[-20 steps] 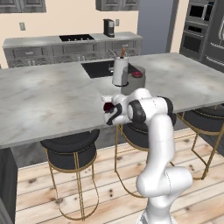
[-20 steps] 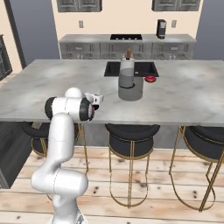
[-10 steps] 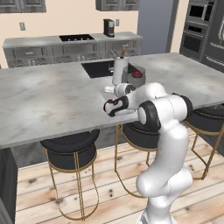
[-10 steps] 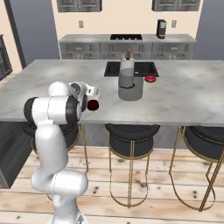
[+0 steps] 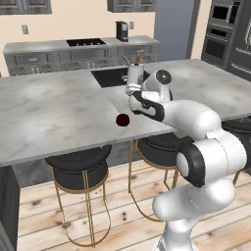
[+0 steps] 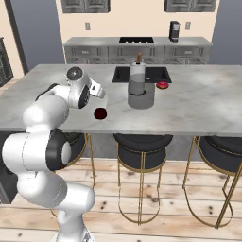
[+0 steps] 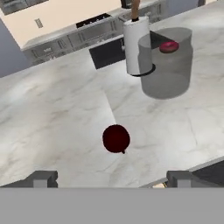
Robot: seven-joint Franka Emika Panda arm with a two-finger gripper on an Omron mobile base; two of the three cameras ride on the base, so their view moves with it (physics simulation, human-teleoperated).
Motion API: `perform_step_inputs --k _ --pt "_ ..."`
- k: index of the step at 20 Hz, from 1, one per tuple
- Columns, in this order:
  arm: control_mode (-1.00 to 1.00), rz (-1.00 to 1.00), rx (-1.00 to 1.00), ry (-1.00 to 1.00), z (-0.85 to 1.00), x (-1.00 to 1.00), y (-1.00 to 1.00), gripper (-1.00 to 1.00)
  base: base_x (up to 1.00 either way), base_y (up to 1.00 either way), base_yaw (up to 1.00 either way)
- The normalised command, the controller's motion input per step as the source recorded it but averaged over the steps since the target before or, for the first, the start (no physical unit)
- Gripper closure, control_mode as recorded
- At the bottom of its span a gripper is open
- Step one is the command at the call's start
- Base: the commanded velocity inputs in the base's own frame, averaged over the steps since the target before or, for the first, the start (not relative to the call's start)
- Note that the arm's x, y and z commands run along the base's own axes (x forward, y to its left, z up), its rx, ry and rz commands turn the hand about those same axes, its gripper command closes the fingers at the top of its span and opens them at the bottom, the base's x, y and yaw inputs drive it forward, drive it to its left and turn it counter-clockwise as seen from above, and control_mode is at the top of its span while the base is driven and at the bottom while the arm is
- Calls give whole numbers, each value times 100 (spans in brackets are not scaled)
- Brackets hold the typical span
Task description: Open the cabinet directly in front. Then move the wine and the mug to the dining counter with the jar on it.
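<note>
Large light grey veined marble island counter [image 7: 52, 113] before grey wall cabinets, small rounded dark red mug [image 7: 116, 138] set at frame centre, apart above the spread, empty gripper [image 7: 111, 178], squat grey jar [image 7: 166, 63] upper right.

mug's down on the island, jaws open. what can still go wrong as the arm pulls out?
1. The mug sits near the dining counter front edge, over the stools; a brush from the forearm could push it off.
2. The gripper hangs just above the mug with jaws wide open; a sideways exit could clip it.
3. The wine and jar stand close behind; a wide swing might topple the wine.
</note>
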Motion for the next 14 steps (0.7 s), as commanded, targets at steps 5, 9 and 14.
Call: perform_step_inputs --k 5,9,14 --pt "-100 0 3 1 25 -100 -68 -100 0 0 0" --pt "-100 8 0 -5 32 -100 -19 -100 0 0 0" --pt "-100 11 -1 8 55 -100 0 -100 0 0 0"
